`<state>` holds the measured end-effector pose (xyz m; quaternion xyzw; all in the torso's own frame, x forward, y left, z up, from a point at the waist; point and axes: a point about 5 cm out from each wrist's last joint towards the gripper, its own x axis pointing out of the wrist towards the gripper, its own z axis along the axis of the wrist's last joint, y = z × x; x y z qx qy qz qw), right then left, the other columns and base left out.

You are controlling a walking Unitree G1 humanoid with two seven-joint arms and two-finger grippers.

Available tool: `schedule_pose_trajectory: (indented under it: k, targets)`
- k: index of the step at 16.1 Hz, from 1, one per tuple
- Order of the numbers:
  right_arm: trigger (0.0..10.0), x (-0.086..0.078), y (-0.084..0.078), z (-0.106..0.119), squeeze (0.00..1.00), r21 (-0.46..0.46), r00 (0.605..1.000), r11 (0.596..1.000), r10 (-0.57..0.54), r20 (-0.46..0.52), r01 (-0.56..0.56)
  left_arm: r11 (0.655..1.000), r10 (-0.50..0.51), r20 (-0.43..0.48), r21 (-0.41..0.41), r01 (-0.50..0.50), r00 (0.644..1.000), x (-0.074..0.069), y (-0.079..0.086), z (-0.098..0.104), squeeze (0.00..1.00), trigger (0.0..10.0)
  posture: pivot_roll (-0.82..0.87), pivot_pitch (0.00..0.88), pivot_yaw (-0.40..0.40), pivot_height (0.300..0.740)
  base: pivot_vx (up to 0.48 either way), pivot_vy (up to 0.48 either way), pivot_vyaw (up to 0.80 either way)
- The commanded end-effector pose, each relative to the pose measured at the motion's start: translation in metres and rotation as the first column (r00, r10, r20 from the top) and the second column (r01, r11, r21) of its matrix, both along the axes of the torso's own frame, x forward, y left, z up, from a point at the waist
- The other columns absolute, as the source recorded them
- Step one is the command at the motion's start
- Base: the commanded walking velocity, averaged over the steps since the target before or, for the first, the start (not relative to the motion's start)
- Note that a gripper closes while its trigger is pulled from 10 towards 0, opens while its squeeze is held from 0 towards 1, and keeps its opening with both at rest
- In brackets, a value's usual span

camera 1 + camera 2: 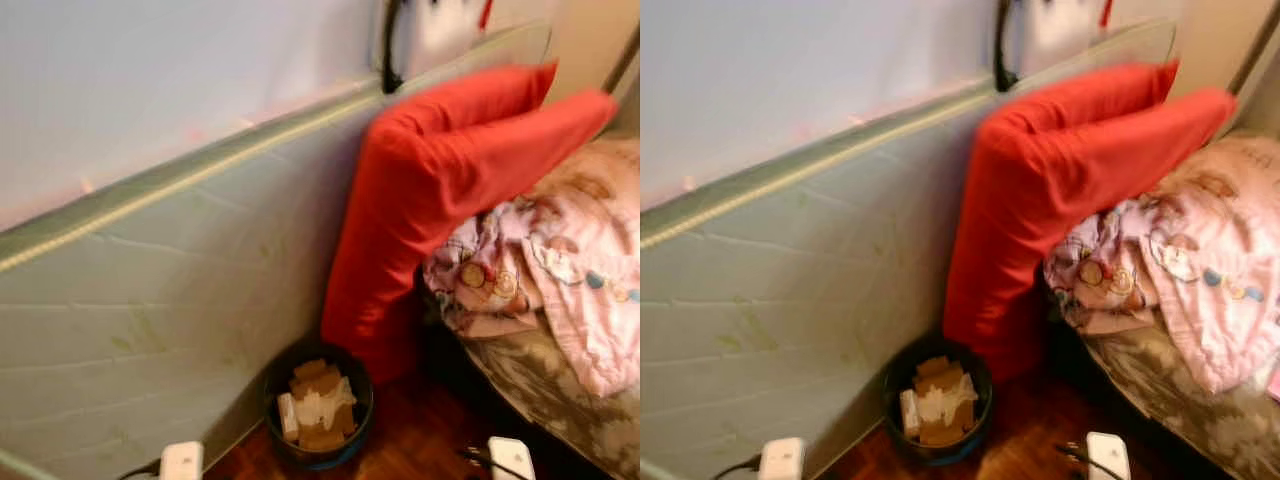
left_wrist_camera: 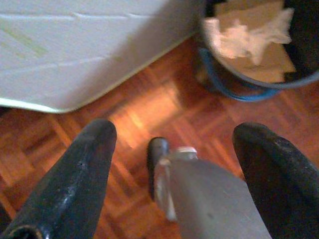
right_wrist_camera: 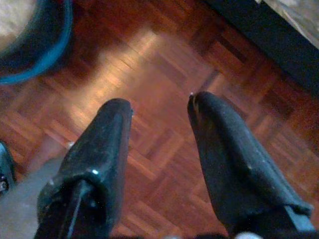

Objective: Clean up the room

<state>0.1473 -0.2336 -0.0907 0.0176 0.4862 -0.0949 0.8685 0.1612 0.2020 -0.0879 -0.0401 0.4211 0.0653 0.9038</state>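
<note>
A mattress [image 1: 150, 300] leans on edge against the wall. A red cushion [image 1: 430, 190] stands against it, beside the bed [image 1: 560, 400] with its rumpled pink blanket [image 1: 560, 260]. On the parquet floor [image 3: 164, 64], a dark bin [image 1: 318, 405] full of cardboard and paper sits at the mattress's foot, touching the cushion. The left gripper [image 2: 174, 144] and right gripper [image 3: 159, 114] hang low over the floor, fingers spread, holding nothing.

Left end effector [image 2: 172, 134] and right end effector [image 3: 162, 112] hang low, fingers spread.
</note>
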Motion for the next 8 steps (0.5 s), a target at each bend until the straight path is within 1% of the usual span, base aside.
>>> schedule_pose_trajectory:
  k: [1,3,4,8]
  targets:
    - [10.0,0.0272,-0.0137,0.0158,0.00,0.111,0.996,0.994,-0.022,0.090,0.012,0.992,-0.049,-0.037,0.113,0.053,0.998,0.0325,0.0295,0.0177,0.00,10.0,-0.01,0.000,0.003,0.740,0.000,-0.386,0.00]
    - [10.0,0.0270,-0.0136,0.0158,0.00,0.112,0.995,0.994,-0.031,0.097,0.020,0.992,-0.052,-0.038,0.113,0.056,0.998,0.0318,0.0298,0.0174,0.00,10.0,-0.02,0.000,0.006,0.740,0.000,-0.384,0.00]
    - [10.0,0.0268,-0.0140,0.0158,0.00,0.099,0.995,0.995,-0.021,0.094,0.011,0.992,-0.054,-0.039,0.112,0.058,0.998,0.0316,0.0297,0.0173,0.00,10.0,-0.02,0.000,0.006,0.740,0.000,-0.386,0.00]
    - [10.0,0.0255,-0.0129,0.0151,0.00,0.107,0.996,0.994,-0.006,0.093,-0.004,0.992,-0.060,-0.042,0.112,0.065,0.997,0.0300,0.0294,0.0165,0.00,10.0,-0.02,0.000,0.007,0.740,0.000,-0.385,0.00]
